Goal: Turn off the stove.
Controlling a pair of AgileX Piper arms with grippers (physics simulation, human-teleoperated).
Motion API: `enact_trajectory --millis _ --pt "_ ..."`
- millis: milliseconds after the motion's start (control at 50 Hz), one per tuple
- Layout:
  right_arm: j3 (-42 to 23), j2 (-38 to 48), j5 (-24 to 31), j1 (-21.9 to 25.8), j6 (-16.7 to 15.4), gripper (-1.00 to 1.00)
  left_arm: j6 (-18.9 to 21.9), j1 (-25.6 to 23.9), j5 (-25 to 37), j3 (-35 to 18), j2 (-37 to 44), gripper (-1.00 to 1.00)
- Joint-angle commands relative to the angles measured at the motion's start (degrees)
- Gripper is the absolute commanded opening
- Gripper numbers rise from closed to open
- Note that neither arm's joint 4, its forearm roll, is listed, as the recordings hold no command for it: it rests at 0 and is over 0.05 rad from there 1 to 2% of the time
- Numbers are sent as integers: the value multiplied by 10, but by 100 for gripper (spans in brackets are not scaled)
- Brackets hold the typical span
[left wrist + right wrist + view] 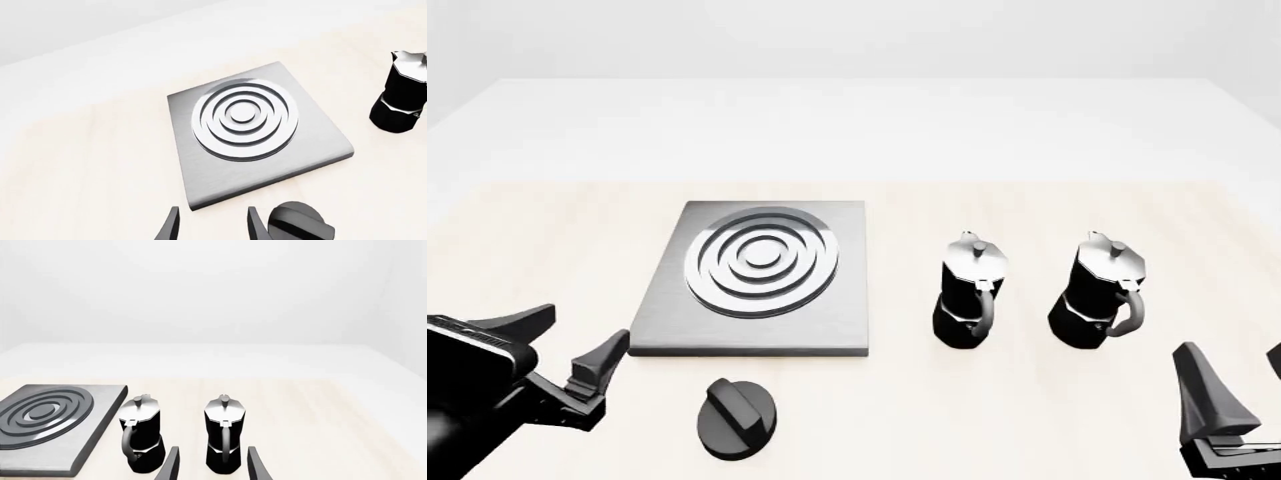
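The stove is a flat grey metal plate (761, 300) with shiny concentric burner rings (761, 260) on the light wood table. It also shows in the left wrist view (267, 160) and the right wrist view (100, 420). Its round black knob (738, 418) with a raised bar lies just in front of the plate; it shows in the left wrist view (301, 226) beside my fingers. My left gripper (567, 345) is open and empty, left of the knob and the plate's front corner. My right gripper (1234, 385) is open and empty at the front right.
Two black-and-silver moka pots stand right of the stove: one (970, 292) nearer it, one (1098, 292) further right. Both show in the right wrist view (141, 435) (223, 437), just beyond my right fingers. One pot (402, 95) shows in the left wrist view.
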State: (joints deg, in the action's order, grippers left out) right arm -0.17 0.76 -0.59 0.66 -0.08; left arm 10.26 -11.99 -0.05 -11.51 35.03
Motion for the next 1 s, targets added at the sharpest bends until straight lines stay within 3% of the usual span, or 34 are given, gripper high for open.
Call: enact_trajectory --millis 20,180,440,1000 --pt "1 4 -3 3 0 100 28 -23 41 -28 61 100" --pt "1 5 -3 4 0 100 17 -64 85 -57 98 100" --pt "1 -2 4 5 0 100 24 -74 69 -54 158 100" --pt "1 5 -2 5 -3 100 84 -72 -51 -16 318 100"
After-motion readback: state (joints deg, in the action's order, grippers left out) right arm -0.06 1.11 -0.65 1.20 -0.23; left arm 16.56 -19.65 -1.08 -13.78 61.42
